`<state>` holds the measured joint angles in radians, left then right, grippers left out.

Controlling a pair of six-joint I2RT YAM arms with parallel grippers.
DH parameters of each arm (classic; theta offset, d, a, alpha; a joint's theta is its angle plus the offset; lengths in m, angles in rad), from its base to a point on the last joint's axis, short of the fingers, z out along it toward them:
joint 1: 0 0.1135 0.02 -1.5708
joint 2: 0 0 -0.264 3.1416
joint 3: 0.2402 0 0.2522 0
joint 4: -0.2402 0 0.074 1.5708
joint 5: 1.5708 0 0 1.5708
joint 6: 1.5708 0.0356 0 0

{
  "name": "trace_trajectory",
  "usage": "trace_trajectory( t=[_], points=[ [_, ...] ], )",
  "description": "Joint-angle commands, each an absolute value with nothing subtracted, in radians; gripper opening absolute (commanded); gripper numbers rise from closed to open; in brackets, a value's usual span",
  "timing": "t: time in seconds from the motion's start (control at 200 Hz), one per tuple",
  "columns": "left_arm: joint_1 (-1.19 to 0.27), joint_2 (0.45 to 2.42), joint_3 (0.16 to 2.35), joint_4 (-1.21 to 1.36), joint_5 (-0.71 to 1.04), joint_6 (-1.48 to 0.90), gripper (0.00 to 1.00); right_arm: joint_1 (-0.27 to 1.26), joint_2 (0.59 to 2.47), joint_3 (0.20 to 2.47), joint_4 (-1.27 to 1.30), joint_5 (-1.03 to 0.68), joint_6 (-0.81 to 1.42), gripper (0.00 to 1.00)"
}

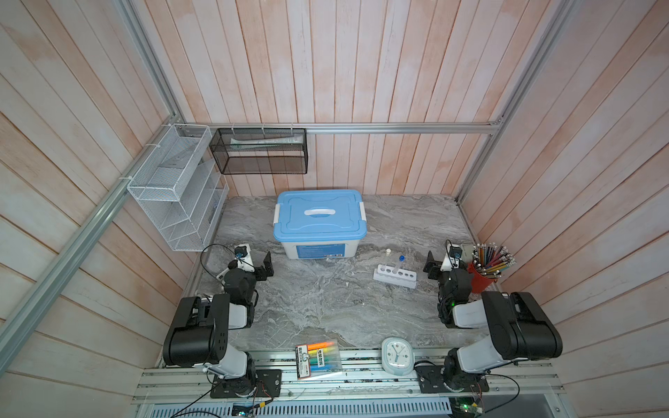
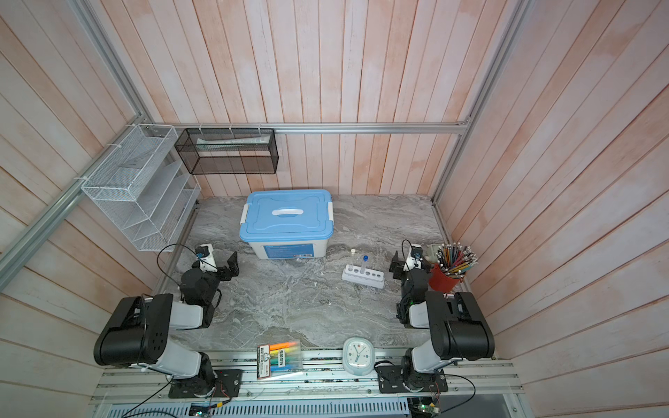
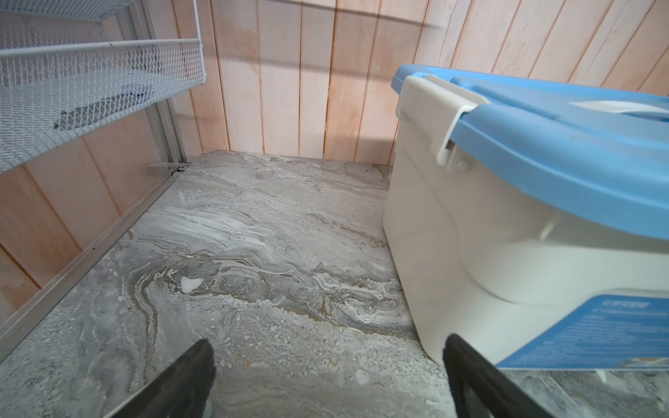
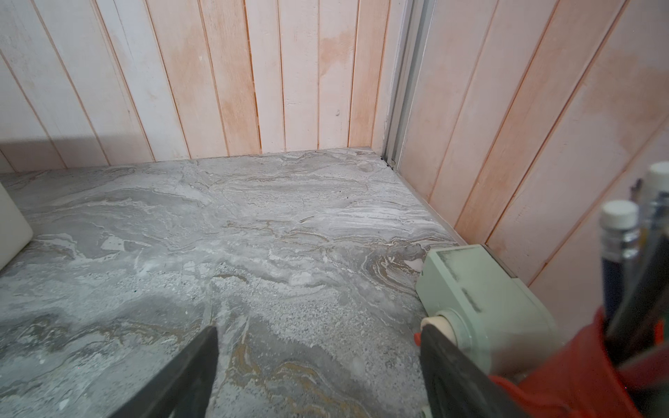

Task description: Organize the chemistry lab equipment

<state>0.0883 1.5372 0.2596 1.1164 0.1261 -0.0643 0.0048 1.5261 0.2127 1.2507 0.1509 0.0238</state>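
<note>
Left gripper (image 3: 327, 342) gapes, empty — 2 tubes (image 1: 388, 261) stand in rack (image 1: 406, 279).

Grey marbled tabletop (image 1: 325, 300), veined white and tan. Sky-blue lid (image 1: 320, 215) on white storage box (image 1: 315, 249). White six-hole rack (image 1: 395, 277); clear blue-capped tube (image 1: 401, 258), clear white-capped tube (image 1: 388, 250). Red cup (image 1: 479, 280), multicoloured pencils (image 1: 494, 258). Pink-and-white wall planks (image 1: 362, 72). Upper left: black mesh basket (image 1: 260, 152), white wire shelf (image 1: 173, 188).
</note>
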Motion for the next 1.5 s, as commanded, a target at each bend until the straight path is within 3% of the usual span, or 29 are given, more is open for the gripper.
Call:
trace_trajectory(
  t=[0.0,0.355,0.44,1.496],
  points=[
    [0.08,1.54,0.282,1.121,0.135,-0.041,1.0,-0.002,1.528,0.229,1.25,0.128,0.018,0.88],
    [0.074,1.541,0.286,1.113,0.123,-0.038,1.0,-0.011,1.53,0.235,1.241,0.114,0.022,0.88],
    [0.074,1.54,0.285,1.114,0.123,-0.038,1.0,-0.011,1.531,0.235,1.241,0.115,0.023,0.98],
    [0.07,1.542,0.287,1.11,0.115,-0.037,1.0,-0.012,1.53,0.235,1.239,0.113,0.023,0.98]
  ],
)
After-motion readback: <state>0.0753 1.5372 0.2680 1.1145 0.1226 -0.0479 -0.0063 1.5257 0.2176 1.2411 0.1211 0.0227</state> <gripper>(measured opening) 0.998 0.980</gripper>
